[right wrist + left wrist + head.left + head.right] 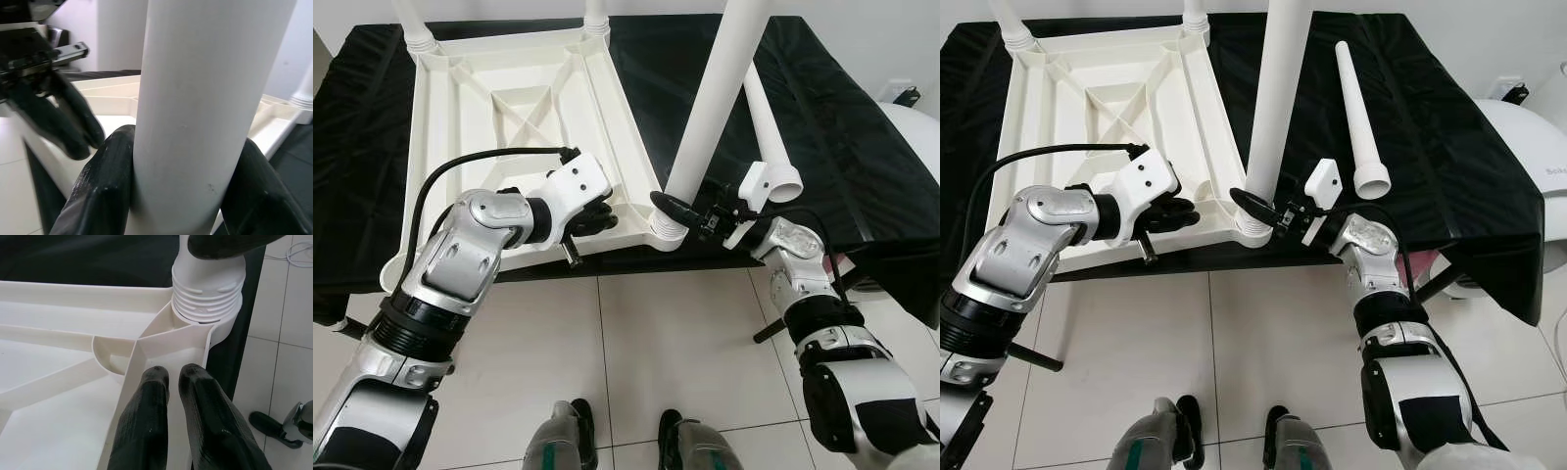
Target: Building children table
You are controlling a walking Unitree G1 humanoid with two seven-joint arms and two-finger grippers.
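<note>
The white plastic tabletop [524,117] lies upside down on a black-covered table [842,137], its ribbed underside up and its near edge flush with, or slightly over, the front edge of that table. Two legs already stand in the far corners [411,24], so by the look of it roughly half the job is done. A third leg [715,98] stands in the near right corner socket [208,298], where several screw threads are exposed above the collar, which suggests it is not yet turned fully home. The right gripper [677,209] holds this leg near its base, one black finger on each side of the tube. The left gripper [176,382] has its fingers nearly together, pinching or pressing on a rib of the tabletop just beside that socket, apparently to steady the piece against twisting. The fourth leg [1359,117] lies loose on the black cloth to the right, well apart from the tabletop, and the near left corner, hidden behind the left arm, would be the one left to fit. Room is tight at the front: the worked corner sits right at the table edge with bare tile floor [636,352] below, so a hard sideways push could slide the tabletop off. To the right there is open cloth around the loose leg, though a rounded white object [1528,157] stands close beyond the table's right edge.
</note>
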